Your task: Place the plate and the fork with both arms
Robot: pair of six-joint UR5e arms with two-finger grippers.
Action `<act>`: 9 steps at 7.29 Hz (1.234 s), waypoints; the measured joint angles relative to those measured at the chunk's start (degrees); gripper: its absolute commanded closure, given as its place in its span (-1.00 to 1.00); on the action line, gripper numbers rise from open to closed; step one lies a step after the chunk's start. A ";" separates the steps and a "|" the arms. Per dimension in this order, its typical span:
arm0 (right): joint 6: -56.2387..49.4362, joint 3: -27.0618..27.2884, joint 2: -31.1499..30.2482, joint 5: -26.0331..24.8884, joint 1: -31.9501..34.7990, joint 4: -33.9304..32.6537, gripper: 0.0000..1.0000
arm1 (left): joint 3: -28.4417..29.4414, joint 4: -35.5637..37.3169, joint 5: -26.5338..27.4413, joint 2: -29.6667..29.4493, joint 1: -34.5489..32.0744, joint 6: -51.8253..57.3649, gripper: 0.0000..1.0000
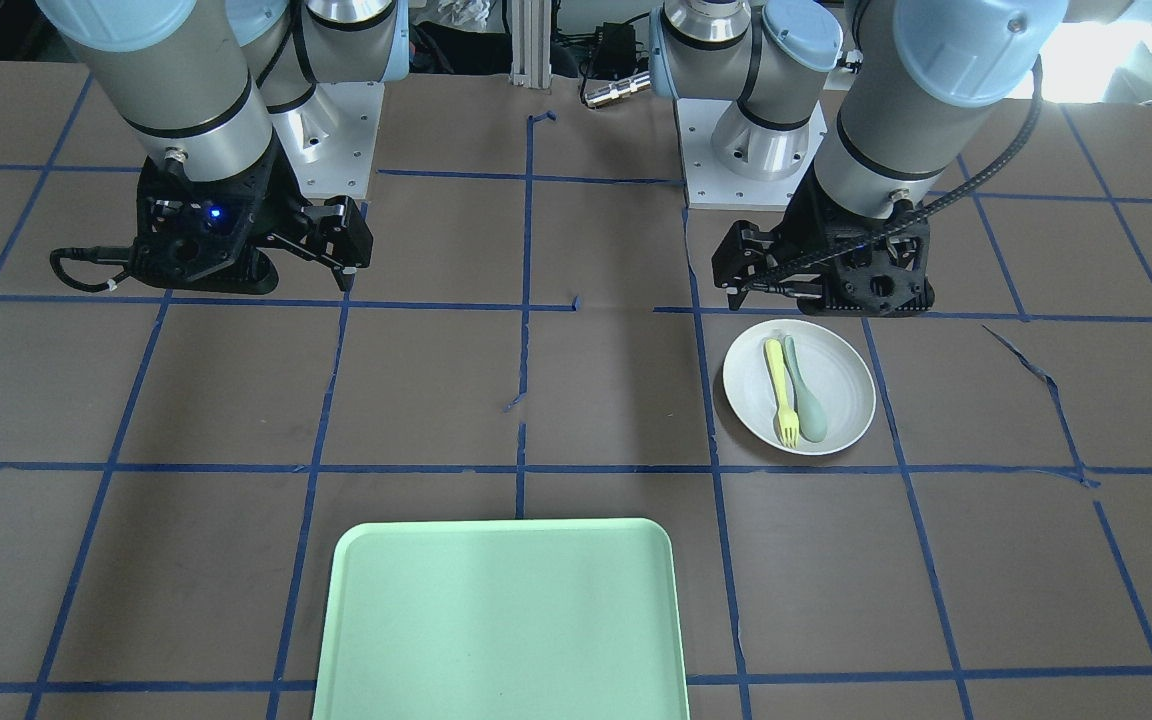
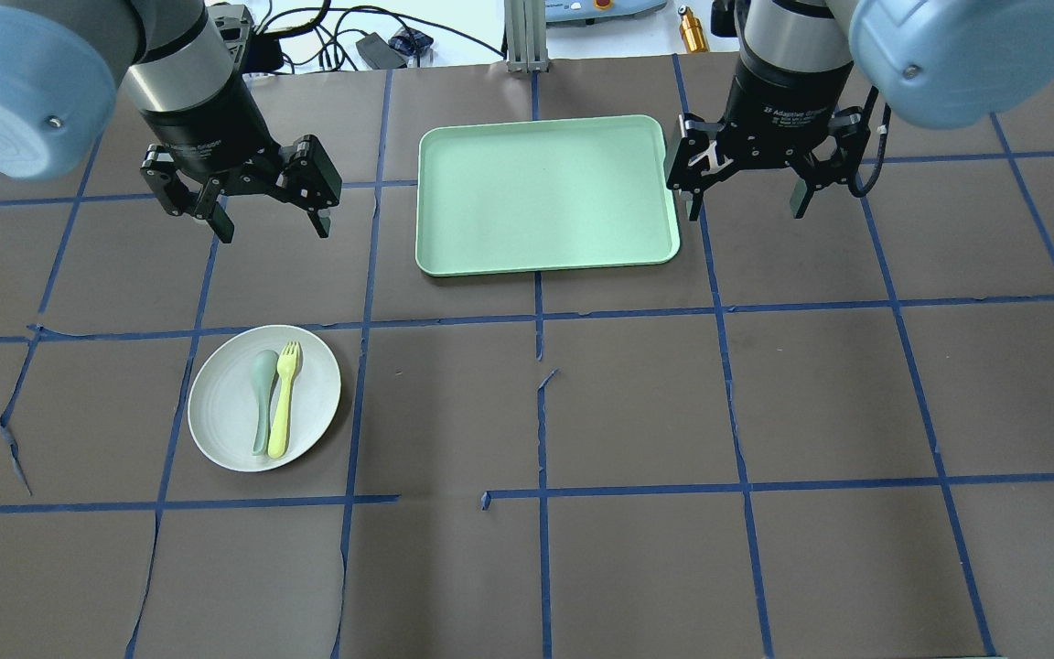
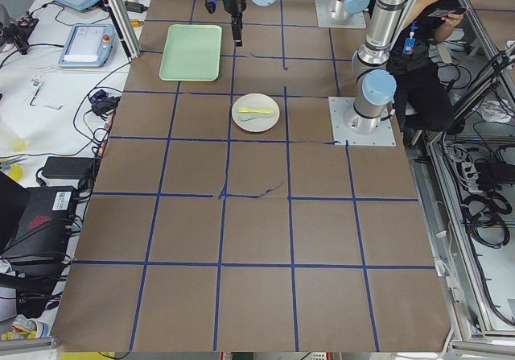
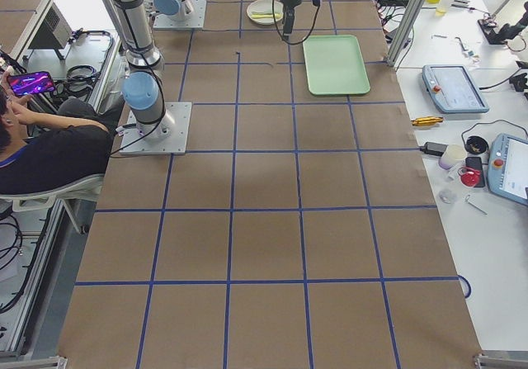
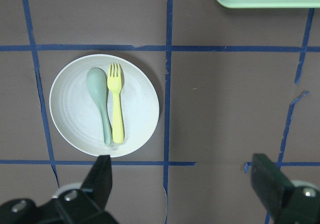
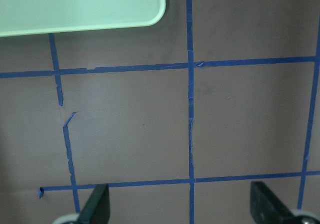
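No step had begun. The left gripper [image 2: 274, 229] hovered spread and empty near the plate [image 2: 209, 407], which carried the fork [image 2: 285, 400] beside a spoon [image 2: 262, 394]; the next move probably called for a descent there. The tray [image 2: 545, 197] lay centrally. The right gripper [image 2: 747, 210] hung spread and empty. Taped brown paper covered the table [image 2: 820, 394]; an operator [image 4: 45, 142] sat nearby.

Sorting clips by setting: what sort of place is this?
Probably a robotics lab: silver-grey robot arms bolted to a brown table gridded with blue tape, and grey control pendants on a side bench.
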 measured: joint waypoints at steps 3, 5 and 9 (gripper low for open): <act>-0.01 -0.11 -0.18 0.08 -0.03 0.45 -1.00 | 0.00 0.08 -0.03 -0.47 -0.68 -0.01 -1.00; -0.03 -0.11 -0.17 0.25 0.00 0.48 -1.00 | -0.01 0.14 0.06 -0.43 -0.78 0.04 -1.00; 0.02 0.36 -0.06 0.51 0.08 0.15 -1.00 | -0.05 0.35 -0.05 -0.41 -0.90 -0.07 -1.00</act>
